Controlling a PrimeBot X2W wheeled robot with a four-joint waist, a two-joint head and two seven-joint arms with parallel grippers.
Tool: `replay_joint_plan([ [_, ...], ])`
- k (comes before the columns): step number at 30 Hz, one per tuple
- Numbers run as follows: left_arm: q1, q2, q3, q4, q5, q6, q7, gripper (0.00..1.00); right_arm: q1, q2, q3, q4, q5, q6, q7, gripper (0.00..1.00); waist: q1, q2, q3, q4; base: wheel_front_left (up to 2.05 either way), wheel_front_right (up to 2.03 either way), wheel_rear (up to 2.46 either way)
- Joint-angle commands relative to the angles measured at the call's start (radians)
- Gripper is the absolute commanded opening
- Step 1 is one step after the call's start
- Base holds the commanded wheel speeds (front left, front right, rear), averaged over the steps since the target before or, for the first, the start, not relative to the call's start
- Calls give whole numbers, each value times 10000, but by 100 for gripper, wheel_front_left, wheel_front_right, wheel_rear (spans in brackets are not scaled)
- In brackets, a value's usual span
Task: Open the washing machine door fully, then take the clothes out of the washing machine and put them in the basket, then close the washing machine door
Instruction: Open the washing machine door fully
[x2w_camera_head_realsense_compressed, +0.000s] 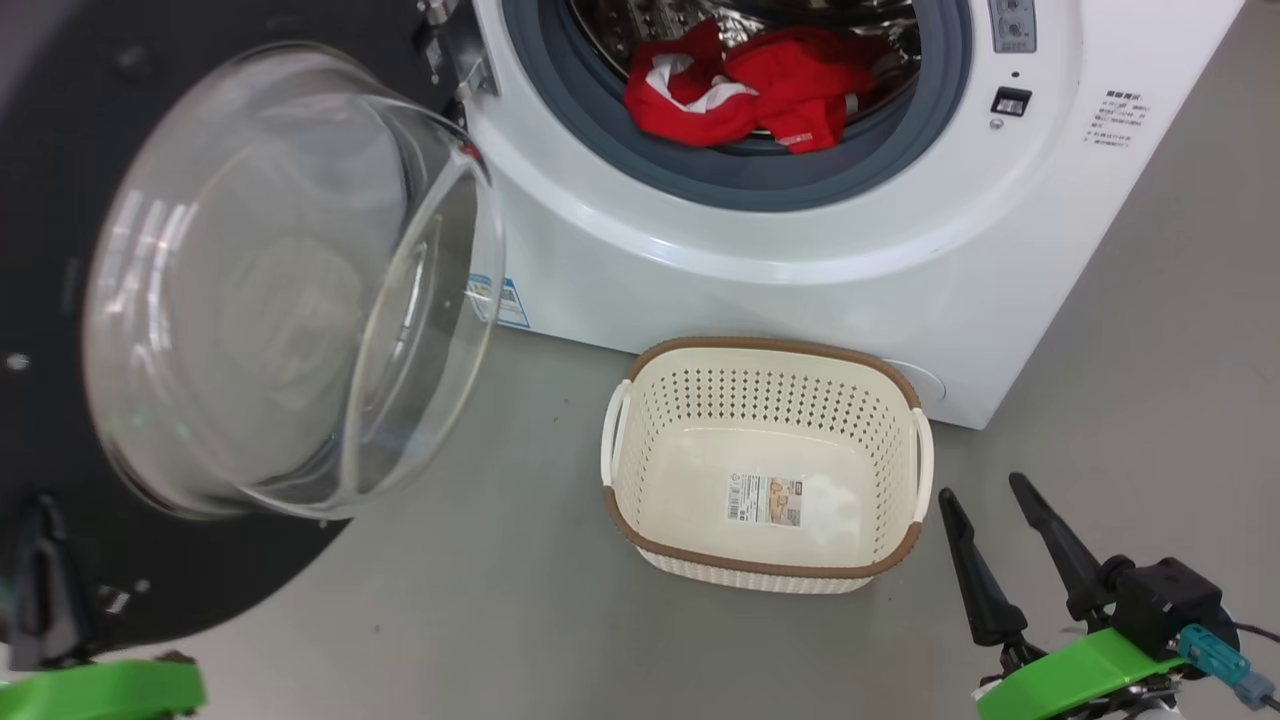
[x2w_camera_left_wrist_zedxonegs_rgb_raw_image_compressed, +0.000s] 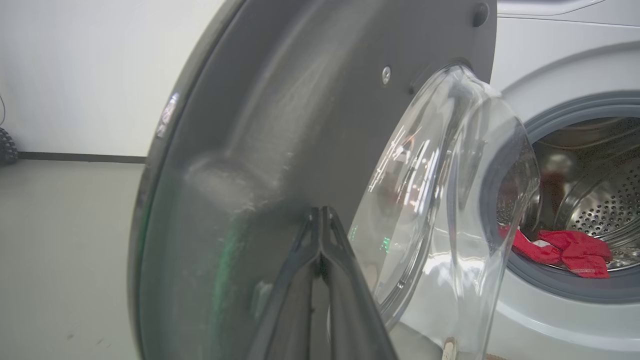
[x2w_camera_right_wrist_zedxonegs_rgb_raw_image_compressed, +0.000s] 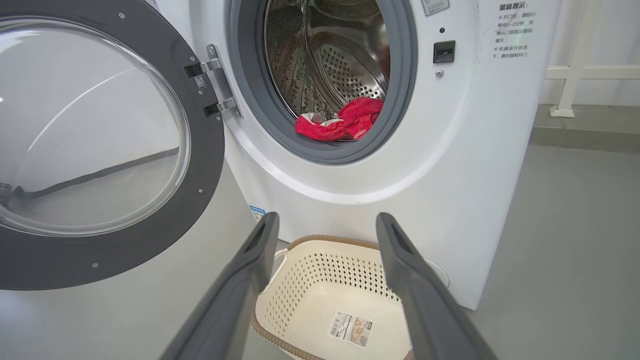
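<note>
Pinching shut on nothing, the left gripper pointed at the door's grey inner face; contact could not be told. The right gripper gaped, holding nothing, before the washer, beside the basket, whose long axis ran along the washer's front. The door hung wide at the washer's hinge side, its glass bowl bulging outward. Clothes sprawled sideways across the washer's mouth; the washer's top was cut off.

Red clothes, seemingly white trim; cream basket, brown rim.
</note>
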Motion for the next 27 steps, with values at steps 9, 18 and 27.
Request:
replay_joint_plan([
  [9,-1592,371,2353,840,492,-592,-51,0,-582,-212,287,-368,-40,4,-67,100,0,0,433,-256,0,0,0],
  [18,-2738,846,3439,1880,995,-987,-51,0,-824,-305,245,-438,-63,4,-67,100,0,0,868,-513,0,0,0],
  [27,-3476,1157,4028,2640,1459,-1135,-51,0,-1046,-370,204,-491,-74,4,-67,100,0,0,1209,-681,0,0,0],
])
